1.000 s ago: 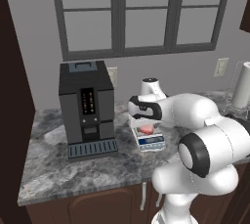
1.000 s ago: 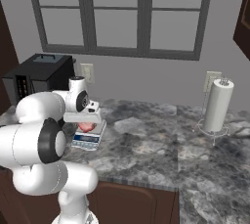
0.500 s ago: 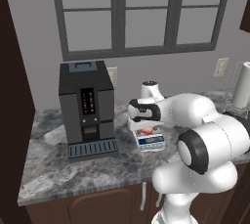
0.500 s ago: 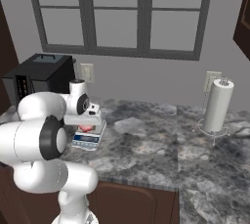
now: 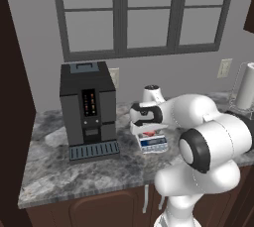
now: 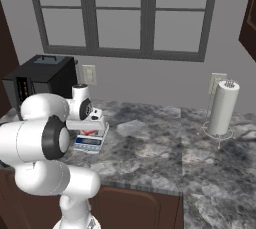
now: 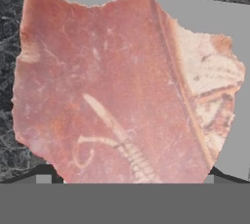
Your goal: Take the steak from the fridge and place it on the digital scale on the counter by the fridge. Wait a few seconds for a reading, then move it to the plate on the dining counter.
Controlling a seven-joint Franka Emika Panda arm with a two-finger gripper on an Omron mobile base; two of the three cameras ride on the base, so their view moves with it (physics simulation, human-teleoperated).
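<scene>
The pink-red steak (image 7: 117, 96) lies flat on the silver-white digital scale (image 7: 205, 17), which rests on the grey marbled counter (image 5: 89, 171) right of the coffee machine. From the base views only a sliver of steak (image 5: 149, 134) (image 6: 89, 131) shows under my hand, with the scale's display strip (image 5: 154, 145) (image 6: 87, 145) in front. My gripper (image 7: 126, 179) (image 5: 148, 131) (image 6: 88, 128) points straight down, very close over the steak. Its fingertips (image 7: 44, 179) stand wide apart at either side of the meat, open, not clamped on it.
A tall black coffee machine (image 5: 88, 109) (image 6: 40, 78) stands left of the scale, close to my hand. A paper towel roll on a holder (image 6: 223, 107) stands at the far right. The wall with a window and outlets (image 6: 89, 74) closes the back.
My hand has come down over the scale, so it now covers most of the steak. The jaws have stayed wide; steak and scale have not moved.
</scene>
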